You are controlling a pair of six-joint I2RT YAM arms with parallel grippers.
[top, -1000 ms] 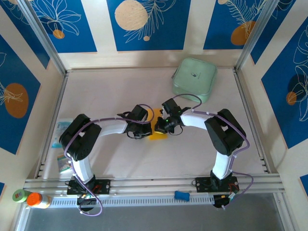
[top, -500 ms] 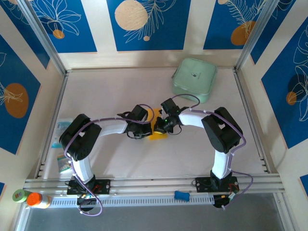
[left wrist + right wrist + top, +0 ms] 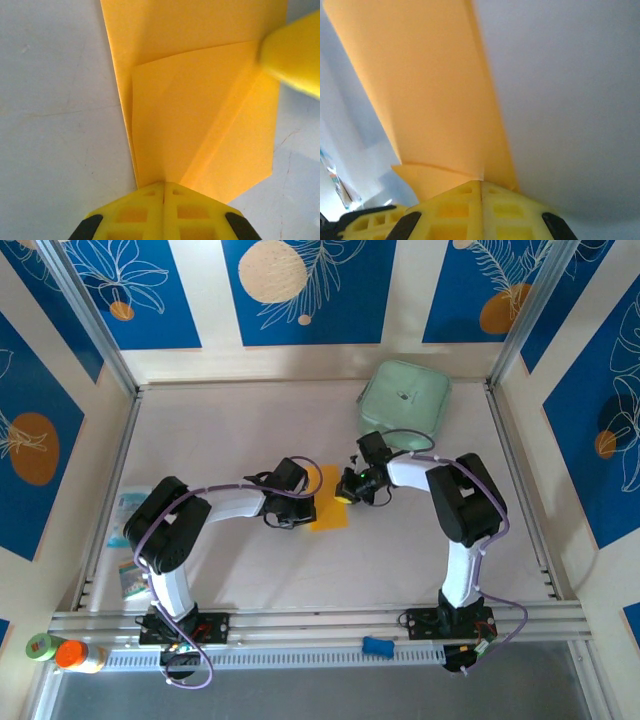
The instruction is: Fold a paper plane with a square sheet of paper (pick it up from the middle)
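- While it lay mid-worktop (image 3: 230,430), the paper (image 3: 329,510) was orange-yellow, folded to a narrow rectangle.
- Left end effector (image 3: 163,186) was closed, its tips at the paper's near edge; right end effector (image 3: 480,184) was closed too, at another edge.
- Left wrist view showed a creased diagonal flap (image 3: 200,115); from above the paper looked plain.

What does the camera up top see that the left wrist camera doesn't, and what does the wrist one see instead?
The top camera adds the mint-green case at the back, the small packets on the left and both whole arms. The left wrist camera adds, close up, the folded flap and creases of the orange-yellow paper, with the left tool shut at its edge. Both show that paper lying on the table and the right tool at it.
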